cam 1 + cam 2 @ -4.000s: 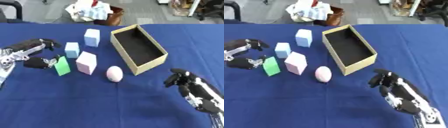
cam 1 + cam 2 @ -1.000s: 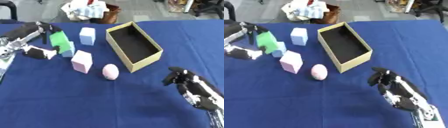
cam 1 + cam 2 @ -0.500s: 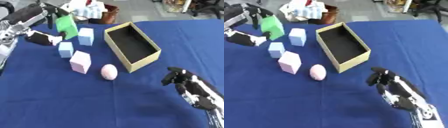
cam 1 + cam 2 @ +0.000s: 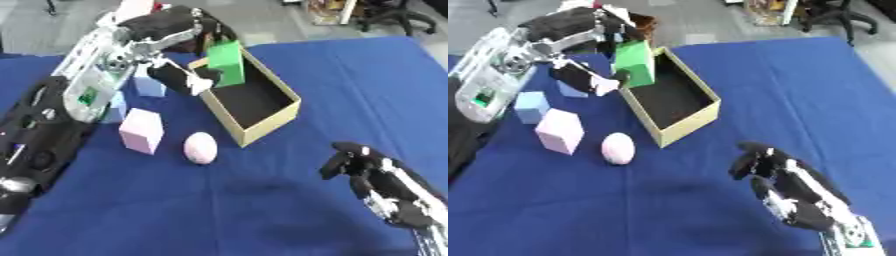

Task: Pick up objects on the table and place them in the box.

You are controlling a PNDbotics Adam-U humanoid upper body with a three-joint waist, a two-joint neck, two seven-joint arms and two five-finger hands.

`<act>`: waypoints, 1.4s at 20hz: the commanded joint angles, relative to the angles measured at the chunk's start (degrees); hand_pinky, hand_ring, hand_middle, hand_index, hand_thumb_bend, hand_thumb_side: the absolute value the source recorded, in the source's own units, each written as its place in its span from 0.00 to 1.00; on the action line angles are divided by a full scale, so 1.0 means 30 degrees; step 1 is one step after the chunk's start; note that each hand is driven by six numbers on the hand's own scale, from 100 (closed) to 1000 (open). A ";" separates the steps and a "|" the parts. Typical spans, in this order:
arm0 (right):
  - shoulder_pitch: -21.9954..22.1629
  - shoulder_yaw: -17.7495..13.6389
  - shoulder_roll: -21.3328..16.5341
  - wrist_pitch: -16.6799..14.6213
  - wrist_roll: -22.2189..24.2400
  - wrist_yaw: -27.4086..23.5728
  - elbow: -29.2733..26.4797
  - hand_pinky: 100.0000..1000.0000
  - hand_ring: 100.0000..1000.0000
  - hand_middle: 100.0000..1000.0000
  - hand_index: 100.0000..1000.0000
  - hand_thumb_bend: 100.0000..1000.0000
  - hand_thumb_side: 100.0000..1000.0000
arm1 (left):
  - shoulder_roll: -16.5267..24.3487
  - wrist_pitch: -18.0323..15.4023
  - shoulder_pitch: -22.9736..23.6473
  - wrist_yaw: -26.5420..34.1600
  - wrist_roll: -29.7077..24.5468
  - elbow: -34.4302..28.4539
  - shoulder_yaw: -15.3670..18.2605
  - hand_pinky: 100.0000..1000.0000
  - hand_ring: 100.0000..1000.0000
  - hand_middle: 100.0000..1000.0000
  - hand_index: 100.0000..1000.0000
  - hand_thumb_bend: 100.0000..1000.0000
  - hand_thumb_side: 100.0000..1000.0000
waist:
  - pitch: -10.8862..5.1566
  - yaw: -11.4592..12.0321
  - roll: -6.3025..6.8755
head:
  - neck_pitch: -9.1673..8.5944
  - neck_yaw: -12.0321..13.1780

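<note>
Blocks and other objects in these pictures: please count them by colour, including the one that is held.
Green block, held by the left robot hand above the box: 1
Light blue blocks: 2
Pink block: 1
Pink ball: 1
Total: 5

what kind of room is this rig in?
Probably an office or lab used for data collection: a table under a blue cloth, an office chair on the grey floor behind, and test props laid out: foam blocks, a pink ball, a box.
</note>
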 commanded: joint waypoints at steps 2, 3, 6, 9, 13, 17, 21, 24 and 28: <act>-0.0272 0.0004 -0.0084 -0.0062 0.0129 -0.0188 -0.0209 0.64 0.68 0.62 0.90 0.00 0.39 | -0.1183 -0.0758 -0.0621 -0.1355 -0.0142 0.1989 -0.0127 0.68 0.48 0.45 0.81 0.00 0.18 | -0.0416 -0.0074 0.0033 | -0.0258 -0.0192; -0.0270 0.0009 -0.0078 -0.0057 0.0134 -0.0187 -0.0207 0.64 0.68 0.62 0.90 0.00 0.39 | -0.1372 -0.0981 -0.0615 -0.1695 0.0020 0.2542 -0.0100 0.68 0.48 0.45 0.81 0.00 0.19 | -0.0408 -0.0098 0.0034 | -0.0287 -0.0247; -0.0280 0.0035 -0.0051 -0.0050 0.0162 -0.0197 -0.0215 0.64 0.68 0.62 0.90 0.00 0.39 | -0.1797 -0.1387 -0.0600 -0.2659 0.0767 0.4110 0.0032 0.68 0.48 0.45 0.81 0.00 0.19 | -0.0392 -0.0162 0.0032 | -0.0297 -0.0283; -0.0281 0.0043 -0.0041 -0.0046 0.0177 -0.0195 -0.0208 0.64 0.68 0.62 0.90 0.00 0.39 | -0.2121 -0.1326 -0.0671 -0.3640 0.1718 0.5431 0.0324 0.67 0.48 0.46 0.81 0.00 0.20 | -0.0387 -0.0204 0.0021 | -0.0289 -0.0267; -0.0287 0.0058 -0.0016 -0.0049 0.0198 -0.0199 -0.0203 0.64 0.68 0.62 0.90 0.00 0.39 | -0.2416 -0.0986 -0.0659 -0.5019 0.3094 0.6231 0.0606 0.67 0.48 0.46 0.81 0.00 0.19 | -0.0388 -0.0262 0.0013 | -0.0287 -0.0237; -0.0277 0.0041 -0.0011 -0.0048 0.0196 -0.0189 -0.0200 0.64 0.68 0.62 0.90 0.00 0.39 | -0.2640 -0.1151 -0.0551 -0.6335 0.4274 0.6915 0.0738 0.68 0.50 0.51 0.82 0.00 0.20 | -0.0376 -0.0296 0.0020 | -0.0304 -0.0242; -0.0272 0.0022 0.0000 -0.0047 0.0177 -0.0183 -0.0201 0.64 0.68 0.61 0.90 0.00 0.39 | -0.2748 -0.1613 -0.0458 -0.6995 0.4165 0.7505 0.0776 0.69 0.53 0.56 0.84 0.00 0.21 | -0.0369 -0.0310 0.0011 | -0.0294 -0.0252; -0.0267 0.0032 0.0003 -0.0049 0.0181 -0.0179 -0.0193 0.64 0.68 0.61 0.90 0.00 0.39 | -0.2851 -0.1777 -0.0409 -0.7204 0.4027 0.7651 0.0840 0.69 0.53 0.56 0.84 0.00 0.21 | -0.0361 -0.0303 -0.0008 | -0.0297 -0.0252; -0.0263 0.0002 0.0012 -0.0059 0.0159 -0.0171 -0.0175 0.64 0.68 0.61 0.90 0.00 0.39 | -0.2836 -0.1927 -0.0320 -0.7084 0.3736 0.7667 0.0785 0.70 0.56 0.61 0.86 0.00 0.21 | -0.0352 -0.0306 -0.0039 | -0.0277 -0.0246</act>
